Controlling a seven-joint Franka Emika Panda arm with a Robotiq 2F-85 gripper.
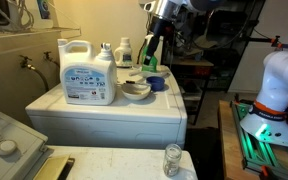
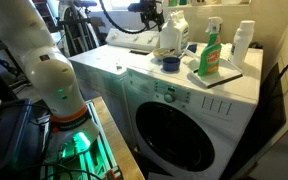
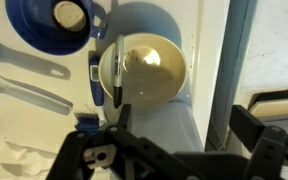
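My gripper (image 1: 148,56) hangs open and empty above the top of a white washing machine (image 1: 104,112). In the wrist view its dark fingers (image 3: 184,145) frame the machine's top just below a pale yellowish bowl (image 3: 144,68). A blue cup (image 3: 64,25) with a white round piece in it lies beside the bowl. In both exterior views the gripper (image 2: 151,20) is well above the bowl (image 1: 136,89) and the blue cup (image 1: 156,84) (image 2: 170,63), touching nothing.
A large white detergent jug (image 1: 88,72) (image 2: 174,30) stands behind the bowl. A green spray bottle (image 2: 212,55) and a white bottle (image 2: 244,40) stand near the wall. A glass jar (image 1: 172,158) stands on a nearer surface. The robot's base (image 2: 63,141) is beside the machine.
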